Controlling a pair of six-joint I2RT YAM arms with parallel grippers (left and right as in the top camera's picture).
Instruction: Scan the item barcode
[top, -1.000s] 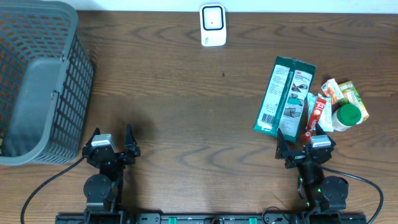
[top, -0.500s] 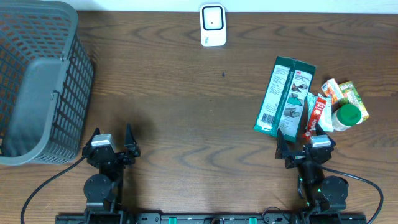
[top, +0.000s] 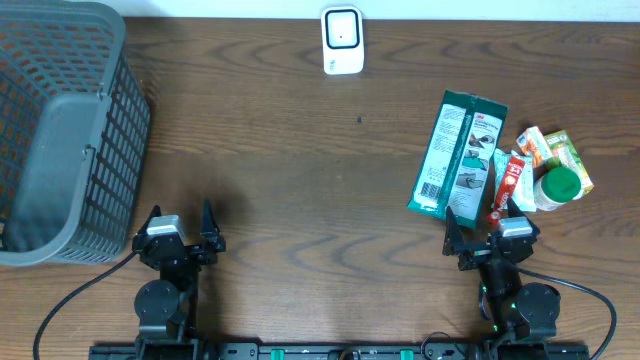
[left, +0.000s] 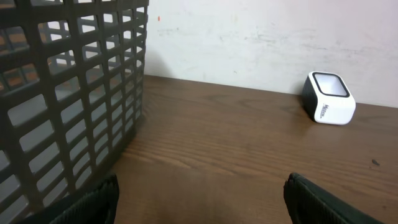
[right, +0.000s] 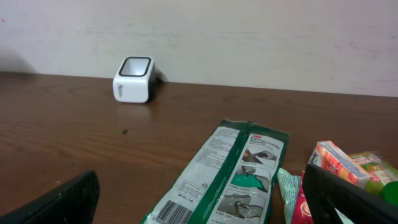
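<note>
**Both grippers idle; goods lie unscanned at right of frame**

The wooden table (top: 300, 150) fills the overhead view. A grey mesh basket (top: 60, 130) occupies its upper left corner.

A long green packet (top: 458, 155) lies flat at centre right, slightly tilted, with a barcode printed at its lower end. It rests well apart from the scanner and is held by neither arm.

The left gripper (top: 180, 215) sits at the lower left, just right of the basket's lower end, jaws set wide apart with only bare table between them. The right gripper (top: 480, 220) sits at the lower right, jaws likewise wide apart and empty, just below the packet's lower end.

The white scanner (top: 342, 40) stands at the top centre edge.

A green-capped bottle (top: 560, 185), small cartons (top: 545, 148) and a red sachet (top: 507, 185) are clustered just right of the packet.
</note>
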